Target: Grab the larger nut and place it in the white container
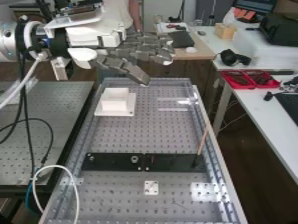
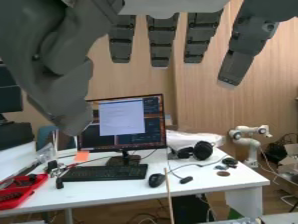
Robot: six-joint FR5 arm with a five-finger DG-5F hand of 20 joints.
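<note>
The larger nut should be stiff, rather heavy for its size and smooth, so it may slip; the best hold is across two opposite outer sides, low down. Where it is, I cannot tell, also whether it lies inside the white container (image 1: 116,100). This container stands beyond the black bar (image 1: 113,163), well apart, and looks light and rigid; a push may shift it. On the bar are the smaller nut (image 1: 91,158) and the bearing (image 1: 134,159).

The high view gives the hand (image 1: 136,50) above and beyond the bar, released, fingers straight. The wrist view adds these fingers close up, holding nothing, and a monitor (image 2: 123,122), a keyboard (image 2: 105,172) and headphones (image 2: 201,150).
</note>
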